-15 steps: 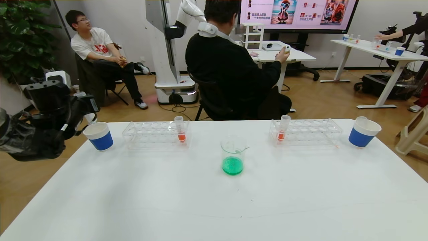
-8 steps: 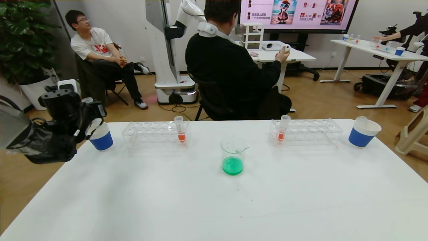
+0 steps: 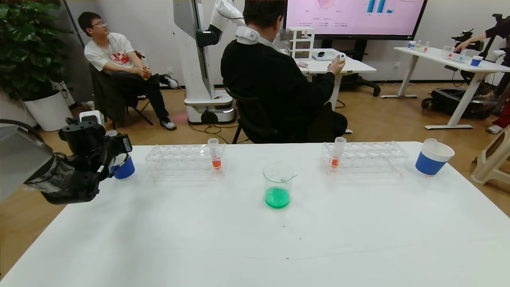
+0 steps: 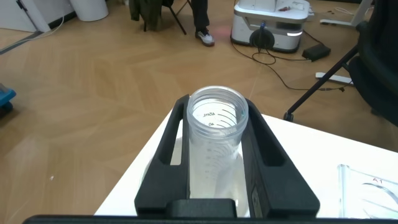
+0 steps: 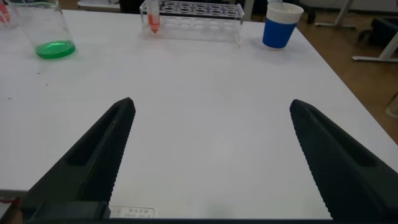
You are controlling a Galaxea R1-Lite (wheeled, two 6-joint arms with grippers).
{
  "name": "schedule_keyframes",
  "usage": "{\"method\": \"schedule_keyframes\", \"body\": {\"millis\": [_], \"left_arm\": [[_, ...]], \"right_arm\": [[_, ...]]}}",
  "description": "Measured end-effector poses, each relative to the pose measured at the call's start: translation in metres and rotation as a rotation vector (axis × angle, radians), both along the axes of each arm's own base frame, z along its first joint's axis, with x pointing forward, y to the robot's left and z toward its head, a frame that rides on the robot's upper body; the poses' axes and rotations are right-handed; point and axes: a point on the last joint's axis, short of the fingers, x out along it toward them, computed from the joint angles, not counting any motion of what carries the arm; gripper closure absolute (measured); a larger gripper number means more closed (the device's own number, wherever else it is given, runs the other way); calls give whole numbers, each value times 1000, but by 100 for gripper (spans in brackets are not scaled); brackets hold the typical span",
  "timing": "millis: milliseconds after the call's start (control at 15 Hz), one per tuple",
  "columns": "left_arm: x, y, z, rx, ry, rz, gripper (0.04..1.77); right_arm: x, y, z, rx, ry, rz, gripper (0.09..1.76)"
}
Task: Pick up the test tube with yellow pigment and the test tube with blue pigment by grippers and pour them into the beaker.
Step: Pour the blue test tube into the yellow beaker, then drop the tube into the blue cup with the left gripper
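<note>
My left gripper [image 3: 114, 144] is shut on a clear, empty-looking test tube [image 4: 216, 134] and holds it above the left blue-and-white paper cup [image 3: 124, 170] at the table's far-left corner. I cannot tell which pigment this tube held. No tube with yellow or blue liquid shows. The beaker [image 3: 277, 185] stands mid-table with green liquid in its bottom; it also shows in the right wrist view [image 5: 46, 31]. My right gripper [image 5: 211, 112] is open and empty, low over the near right part of the table, out of the head view.
Two clear racks [image 3: 185, 159] [image 3: 364, 156] stand at the back, each with an orange-red tube [image 3: 215, 153] [image 3: 337, 152]. A second paper cup [image 3: 433, 157] at the far right holds a clear tube. People sit beyond the table's far edge.
My left gripper has moved right and toward the table with the tube, and now covers most of the left paper cup. Nothing on the table has moved.
</note>
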Motion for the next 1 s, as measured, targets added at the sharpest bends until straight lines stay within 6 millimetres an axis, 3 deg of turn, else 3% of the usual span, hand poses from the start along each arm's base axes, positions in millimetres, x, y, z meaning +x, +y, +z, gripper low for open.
{"method": "schedule_keyframes", "body": {"millis": [467,533,667,733,800,1000], "left_arm": [[-1,-1,-4,-2,14,-3,127],[-1,-1,-5,-2,18,-2,111],[-2,-1,-5,4,20,-2,39],[-2,-1,-4,8,22,-2,16],[-2,-1,-4,9,18,-2,6],[-1,-1,0,14,0,-2,6]], "right_arm": [[0,0,0,0,0,0,11],[0,0,0,0,0,0,11],[0,0,0,0,0,0,11],[0,0,0,0,0,0,11],[0,0,0,0,0,0,11],[0,0,0,0,0,0,11]]}}
